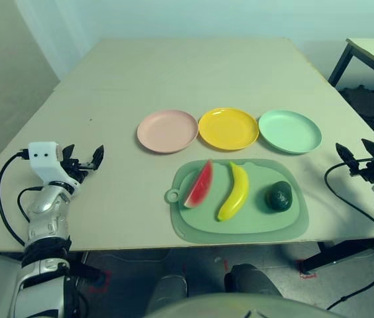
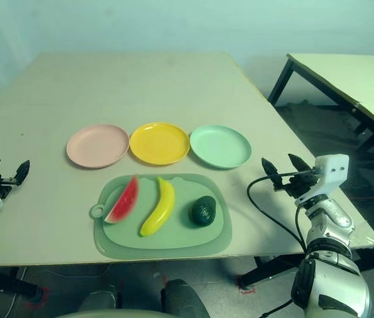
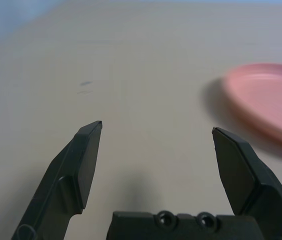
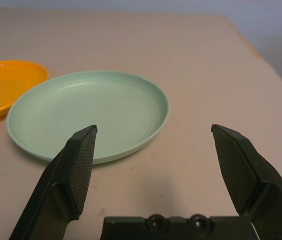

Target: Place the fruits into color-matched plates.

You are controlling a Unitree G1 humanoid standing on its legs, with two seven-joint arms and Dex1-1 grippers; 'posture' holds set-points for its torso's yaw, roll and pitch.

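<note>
Three plates in a row mid-table (image 1: 107, 73): pink plate (image 1: 167, 130), yellow plate (image 1: 228, 128), mint green plate (image 1: 290, 131). Just nearer, on green mat (image 1: 240, 225): banana (image 1: 234, 192), watermelon wedge (image 1: 199, 185), avocado (image 1: 280, 197). Left gripper (image 1: 84, 158) and right gripper (image 2: 281, 173) at opposite table sides, fingers spread wide, empty.

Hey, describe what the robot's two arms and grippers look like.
Both forearms are jointed silver metal with a white boxy wrist module and looping black cables. The left gripper and right gripper each have two black, wedge-shaped fingers with textured inner pads.
</note>
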